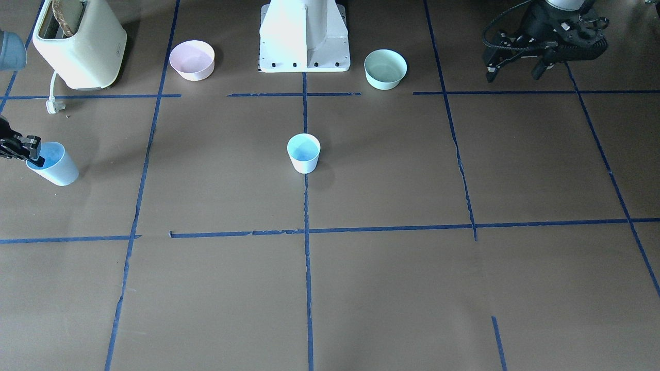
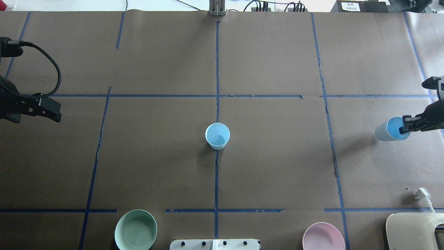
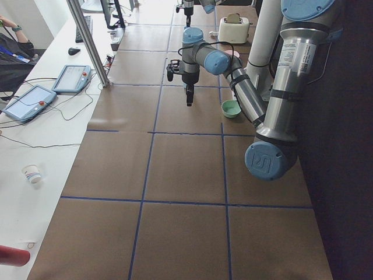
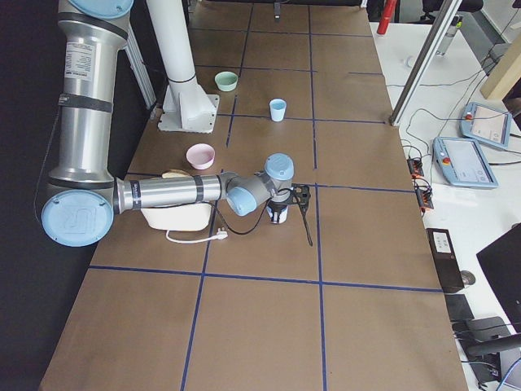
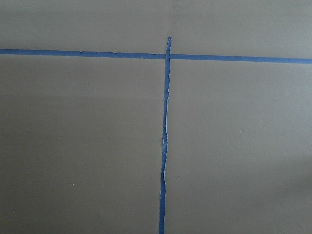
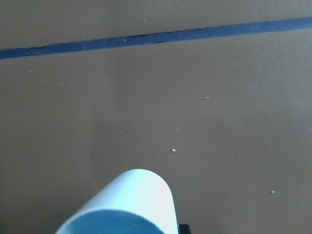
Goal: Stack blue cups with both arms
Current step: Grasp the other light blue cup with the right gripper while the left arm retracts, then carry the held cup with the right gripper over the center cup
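Right gripper (image 2: pixel 404 125) clamps a tilted blue cup (image 2: pixel 388 130) near the table's right edge; left gripper (image 1: pixel 515 72) (empty) hangs spread; second cup (image 2: pixel 217 136) stands mid-table.

Grey metal tubes with pale-blue round joint caps form the left arm (image 3: pixel 291 87) and right arm (image 4: pixel 81 138), each bearing a white printed label. A braided black cable (image 2: pixel 58 74) loops to the black left hand (image 1: pixel 513 77).

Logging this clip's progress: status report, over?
Left tool open, empty. Right tool shut on rim of tilted blue cup. Other blue cup upright at centre. Mint bowl, pink bowl, toaster off the line between cups.
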Available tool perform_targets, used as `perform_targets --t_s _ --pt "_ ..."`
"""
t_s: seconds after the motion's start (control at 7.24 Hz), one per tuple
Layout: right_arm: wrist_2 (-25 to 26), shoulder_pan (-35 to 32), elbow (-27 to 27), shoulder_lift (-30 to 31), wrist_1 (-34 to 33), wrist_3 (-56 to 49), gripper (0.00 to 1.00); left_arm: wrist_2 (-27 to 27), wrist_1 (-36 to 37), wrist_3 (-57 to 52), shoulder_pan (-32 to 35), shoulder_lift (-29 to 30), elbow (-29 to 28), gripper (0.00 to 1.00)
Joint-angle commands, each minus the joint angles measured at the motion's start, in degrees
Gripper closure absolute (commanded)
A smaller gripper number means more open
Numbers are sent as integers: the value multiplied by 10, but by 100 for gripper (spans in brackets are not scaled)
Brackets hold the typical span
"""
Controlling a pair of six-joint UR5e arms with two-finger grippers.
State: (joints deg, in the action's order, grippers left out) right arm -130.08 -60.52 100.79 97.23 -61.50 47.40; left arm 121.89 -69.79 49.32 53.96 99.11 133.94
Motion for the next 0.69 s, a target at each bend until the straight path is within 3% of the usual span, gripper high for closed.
perform_targets --t_s 0.0,0.41,0.55 --pt "-15 -3 66 -24 -23 89 100 0 1 -82 37 -30 -7 0" --pt "-17 31 142 -163 -207 161 100 0 -3 -222 91 -62 -68 0" --pt "-10 66 143 -224 -231 225 100 1 -7 -270 122 -63 -101 0"
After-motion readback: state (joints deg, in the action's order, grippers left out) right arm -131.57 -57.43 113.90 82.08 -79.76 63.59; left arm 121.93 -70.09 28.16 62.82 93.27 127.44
